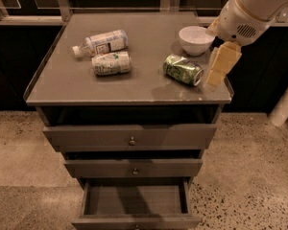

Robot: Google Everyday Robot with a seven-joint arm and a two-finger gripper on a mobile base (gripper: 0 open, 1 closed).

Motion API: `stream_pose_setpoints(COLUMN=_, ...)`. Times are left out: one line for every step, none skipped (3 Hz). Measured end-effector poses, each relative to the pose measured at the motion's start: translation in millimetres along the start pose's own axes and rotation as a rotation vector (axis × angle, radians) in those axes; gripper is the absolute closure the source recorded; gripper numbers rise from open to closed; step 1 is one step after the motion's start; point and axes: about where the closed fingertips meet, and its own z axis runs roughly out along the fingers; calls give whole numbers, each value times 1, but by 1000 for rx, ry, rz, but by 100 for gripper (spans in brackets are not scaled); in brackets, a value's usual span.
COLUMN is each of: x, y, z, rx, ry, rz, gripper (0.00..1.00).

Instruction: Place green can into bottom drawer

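Note:
The green can (183,69) lies on its side on the right part of the grey cabinet top (67,87), in front of a white bowl. The bottom drawer (134,202) is pulled out at the lowest level and its tray holds nothing. My gripper (220,66) hangs from the white arm at the upper right, just right of the can and near the cabinet's right edge, pointing down and apart from the can.
A white bowl (196,39) stands behind the can. A white-capped bottle (101,42) and a white can with green marks (111,63) lie at the left. The top drawer (129,137) and middle drawer (133,168) are partly out. Speckled floor surrounds the cabinet.

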Motion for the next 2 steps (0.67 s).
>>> stream_pose_setpoints(x=-3, y=-6, z=5, rx=0, ry=-9, rz=-2, gripper=0)
stream_pose_setpoints(x=5, y=-19, z=7, rx=22, ry=-8, rz=46, gripper=0)
